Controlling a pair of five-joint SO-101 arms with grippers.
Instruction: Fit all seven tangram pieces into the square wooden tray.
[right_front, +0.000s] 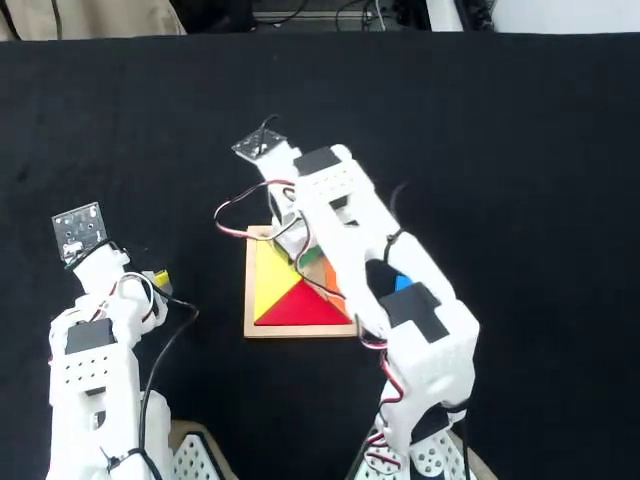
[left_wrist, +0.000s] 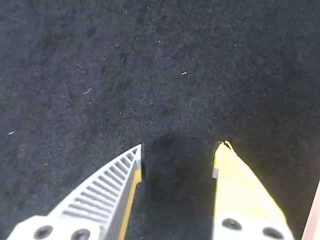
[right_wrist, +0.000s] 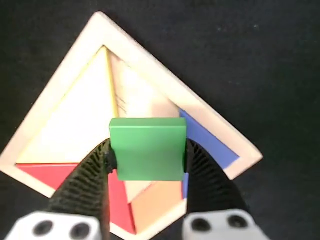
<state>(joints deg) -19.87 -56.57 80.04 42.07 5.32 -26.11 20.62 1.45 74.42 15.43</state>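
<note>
My right gripper (right_wrist: 147, 152) pinches the green square (right_wrist: 147, 135) above the tray (right_wrist: 155, 62). A yellow piece (right_front: 270, 285) and a red piece (right_front: 300, 308) lie in the tray. My left gripper (left_wrist: 180, 150) is spread over the cloth (left_wrist: 150, 60), beside the tray.

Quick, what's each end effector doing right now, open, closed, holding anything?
Left end effector: open, holding nothing.
Right end effector: closed on the green square piece.
</note>
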